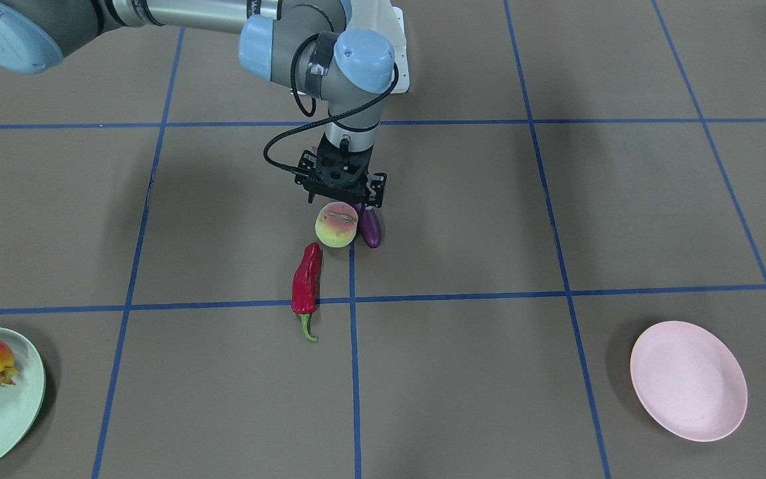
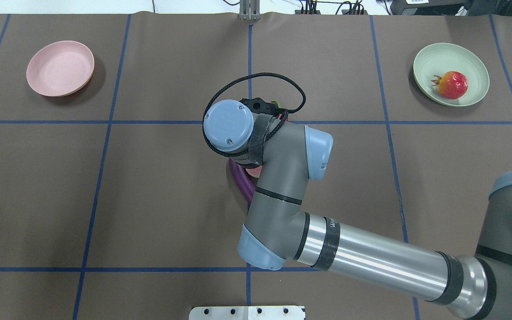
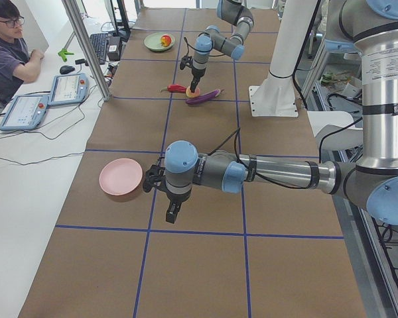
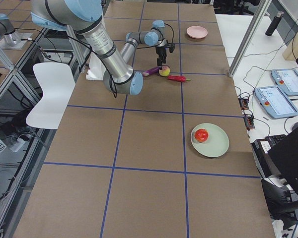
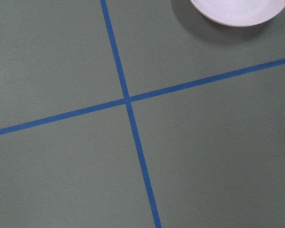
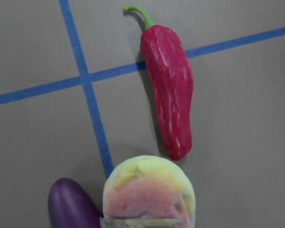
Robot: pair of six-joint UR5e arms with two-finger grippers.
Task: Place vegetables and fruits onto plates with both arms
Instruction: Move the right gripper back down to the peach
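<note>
My right gripper (image 1: 340, 206) points down and is open above the pink-and-yellow peach (image 1: 336, 226), low over the table's middle; the peach fills the bottom of the right wrist view (image 6: 149, 190). The purple eggplant (image 1: 370, 228) lies touching the peach, mostly hidden under the arm in the overhead view (image 2: 240, 178). The red chili (image 1: 306, 279) lies just beyond the peach (image 6: 171, 90). The pomegranate (image 2: 452, 84) rests on the mint plate (image 2: 429, 55). The pink plate (image 2: 60, 67) holds nothing. My left gripper (image 3: 172, 213) hangs near the pink plate (image 3: 121, 176); I cannot tell if it is open.
Blue tape lines grid the brown table cover. The left wrist view shows bare table and the pink plate's edge (image 5: 232, 12). An operator (image 3: 6, 46) sits with tablets beside the table's far side. The white robot base (image 3: 275, 99) stands at the near edge.
</note>
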